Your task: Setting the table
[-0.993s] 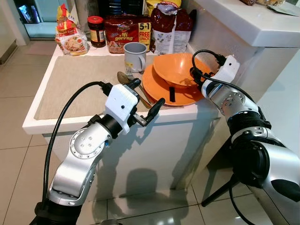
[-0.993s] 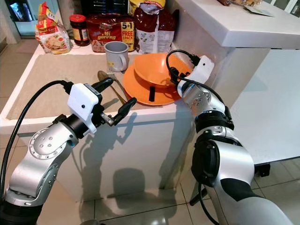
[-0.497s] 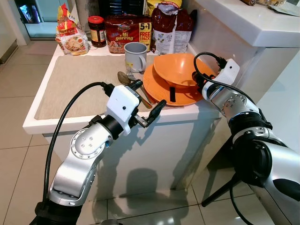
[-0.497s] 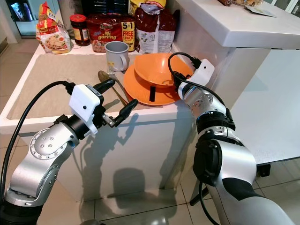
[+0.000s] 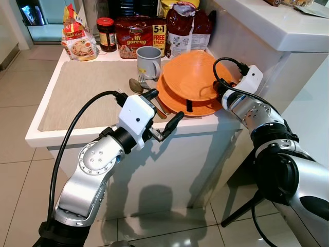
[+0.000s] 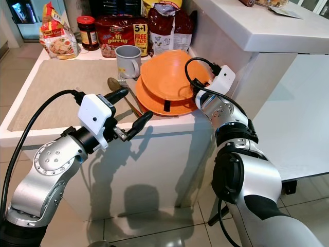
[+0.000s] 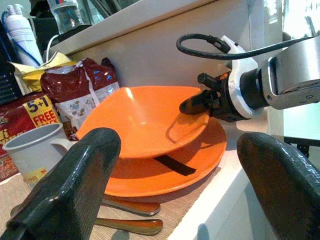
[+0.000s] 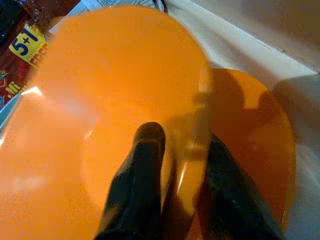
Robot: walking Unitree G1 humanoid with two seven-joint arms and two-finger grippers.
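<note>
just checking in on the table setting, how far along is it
Partway. Most is laid out already: plate, mug, spoon and fork sit bunched at the counter's right side. In hand: the right end effector pinches the bowl rim, tilting it off the plate. Left end effector hovers open. The bowl still needs setting down.

White counter [image 5: 103, 135], beige tile floor [image 5: 20, 170]

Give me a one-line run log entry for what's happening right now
right gripper: shut on bowl rim, bowl tilted over plate | left gripper: open, in front of counter edge | spoon and mug untouched
</note>
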